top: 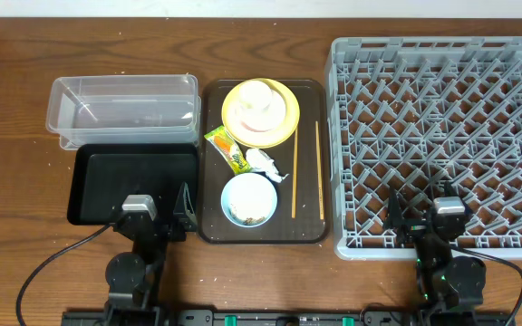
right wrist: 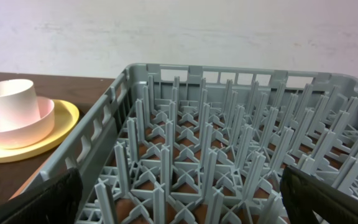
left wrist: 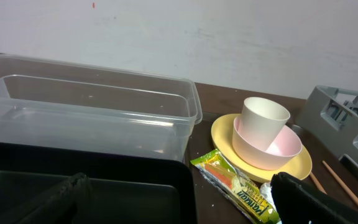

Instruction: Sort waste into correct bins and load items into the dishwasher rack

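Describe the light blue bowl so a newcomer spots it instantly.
Find the big grey dishwasher rack on the right; the dark brown serving tray lies just left of it. The light blue bowl sits alone at the tray's near end, unlike the pink bowl stacked on the yellow plate at the far end.

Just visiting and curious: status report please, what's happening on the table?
Left gripper, right gripper open, empty. Dishes, wrappers on brown tray; rack empty. Nothing in the way.

A dark brown serving tray point(top: 306, 195) lies on the wooden table point(top: 7, 54).
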